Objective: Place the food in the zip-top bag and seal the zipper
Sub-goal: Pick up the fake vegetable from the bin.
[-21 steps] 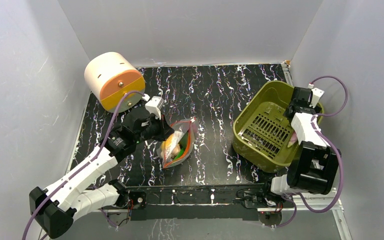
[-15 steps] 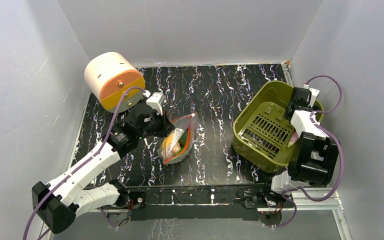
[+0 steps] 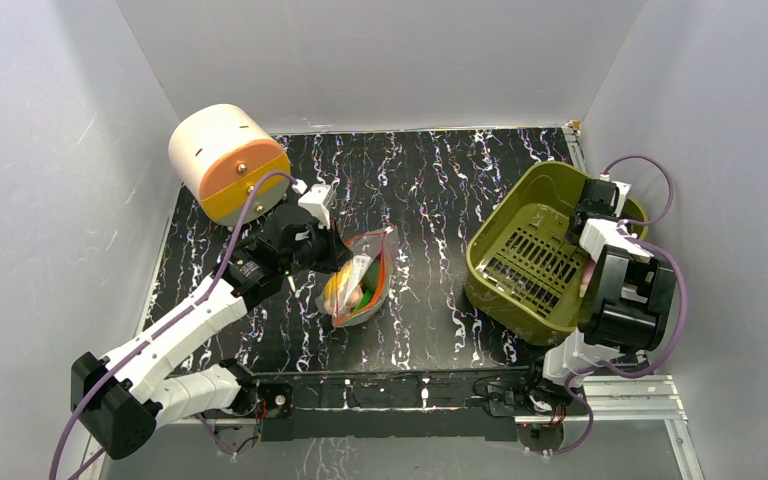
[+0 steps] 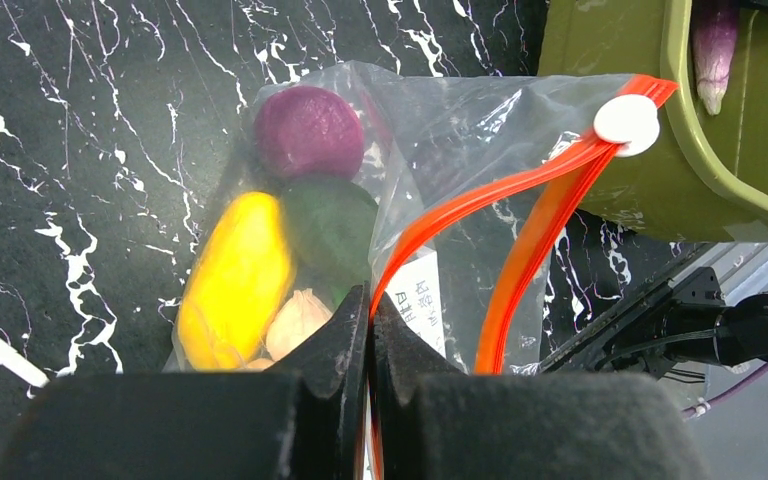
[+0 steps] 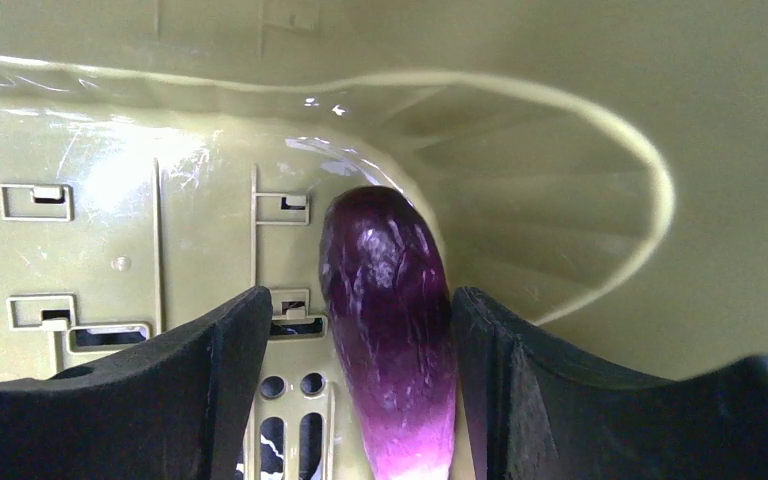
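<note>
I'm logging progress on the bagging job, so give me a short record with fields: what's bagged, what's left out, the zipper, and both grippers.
bagged: yellow oval toy, round purple piece, green piece, beige lump, in clear plastic zip-top bag
left out: dark purple eggplant, in olive-green slotted basket
zipper: orange-red strip, parted
left gripper: shut on bag mouth
right gripper: open, straddling eggplant

The label (image 4: 422, 300) inside the zip-top bag (image 4: 460, 130) is unreadable.
</note>
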You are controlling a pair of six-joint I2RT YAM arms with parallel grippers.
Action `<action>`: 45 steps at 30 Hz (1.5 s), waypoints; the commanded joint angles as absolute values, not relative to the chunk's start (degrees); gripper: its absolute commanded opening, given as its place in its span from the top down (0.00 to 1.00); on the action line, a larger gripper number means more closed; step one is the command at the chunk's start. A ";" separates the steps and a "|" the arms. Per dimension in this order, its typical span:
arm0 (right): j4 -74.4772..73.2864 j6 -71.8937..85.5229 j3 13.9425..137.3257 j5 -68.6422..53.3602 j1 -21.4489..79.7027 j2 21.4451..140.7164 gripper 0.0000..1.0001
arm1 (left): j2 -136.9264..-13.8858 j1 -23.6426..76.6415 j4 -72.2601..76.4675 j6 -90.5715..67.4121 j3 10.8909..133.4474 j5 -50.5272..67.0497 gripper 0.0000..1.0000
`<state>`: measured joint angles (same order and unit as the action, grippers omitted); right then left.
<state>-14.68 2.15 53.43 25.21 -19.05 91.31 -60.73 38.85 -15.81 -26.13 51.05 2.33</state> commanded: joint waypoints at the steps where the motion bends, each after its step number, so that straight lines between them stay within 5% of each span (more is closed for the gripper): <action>1: -10.43 0.13 53.54 24.52 -19.42 92.39 0.35 | -61.57 39.11 -14.59 -25.36 54.66 2.21 1.00; 6: -9.57 0.68 52.03 24.76 -19.42 93.83 0.36 | -61.77 39.11 -14.19 -25.84 54.33 3.14 1.00; 21: -11.39 2.40 55.62 21.47 -19.25 87.60 0.68 | -60.16 39.11 -14.10 -23.73 54.23 8.58 1.00; 35: -14.31 10.76 55.28 21.22 -16.38 69.64 0.71 | -56.86 39.11 -9.20 -26.15 52.43 13.09 1.00; 45: -14.91 14.26 56.39 8.79 -14.74 57.83 0.70 | -57.51 39.11 -6.49 -25.36 51.20 17.39 1.00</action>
<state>-15.31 11.99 53.12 15.00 -15.68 62.11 -57.32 38.85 -8.16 -25.47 48.95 14.79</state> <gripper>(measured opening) 0.466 0.009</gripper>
